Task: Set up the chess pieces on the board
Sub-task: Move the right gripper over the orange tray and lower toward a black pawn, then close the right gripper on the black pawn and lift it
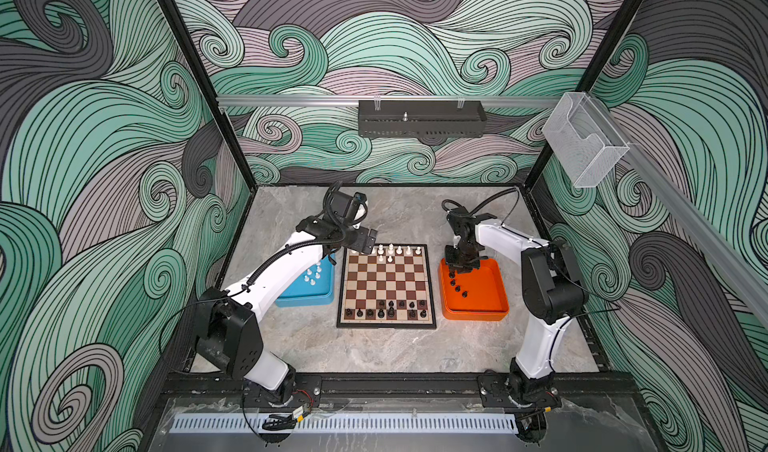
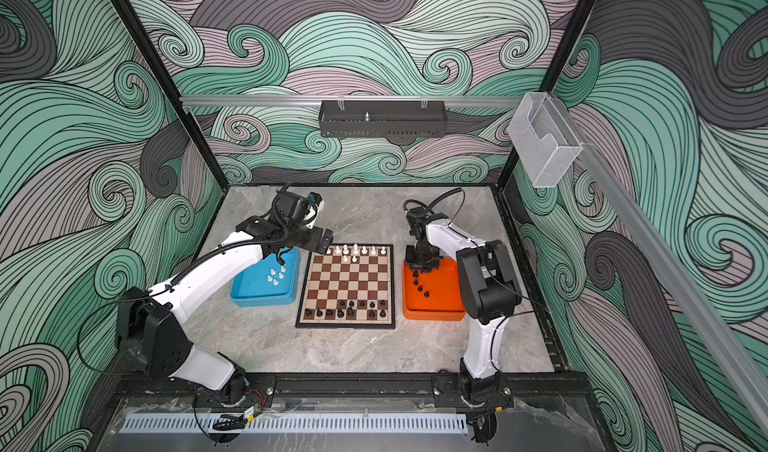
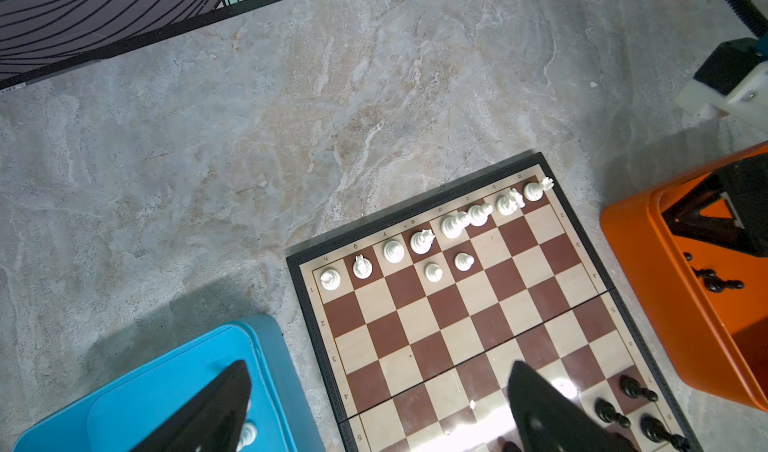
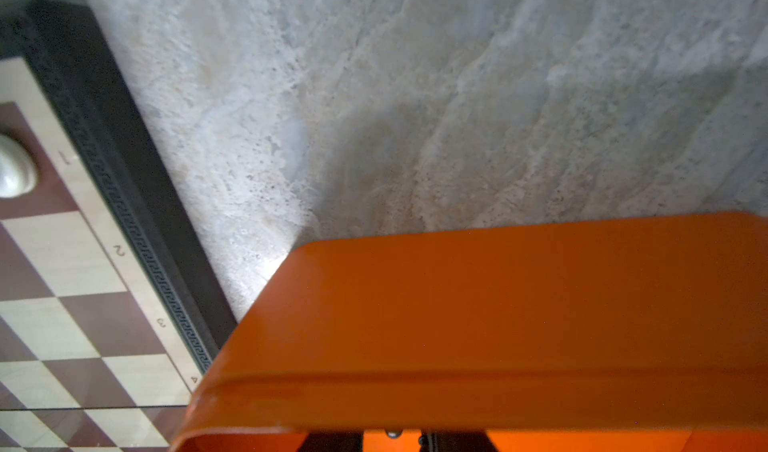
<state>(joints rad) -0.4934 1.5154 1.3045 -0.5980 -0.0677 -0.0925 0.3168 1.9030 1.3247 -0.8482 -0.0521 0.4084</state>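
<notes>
The board [image 1: 386, 281] lies flat before me: white chess pieces [image 1: 390, 249] upright along its far edge, black pieces [image 1: 390, 312] along the near.

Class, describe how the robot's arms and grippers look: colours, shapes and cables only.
The left arm and right arm have smooth white shells and boxy black joint housings. A ribbed black conduit follows the left arm; thin black cables loop off the right. The left gripper has black, pointed wedge fingers.

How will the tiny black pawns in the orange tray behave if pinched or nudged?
Likely very light: each black pawn is smaller than a board square. Round heads over small bases suggest they may tip and roll. Smooth-looking plastic could slip from a loose pinch.
</notes>
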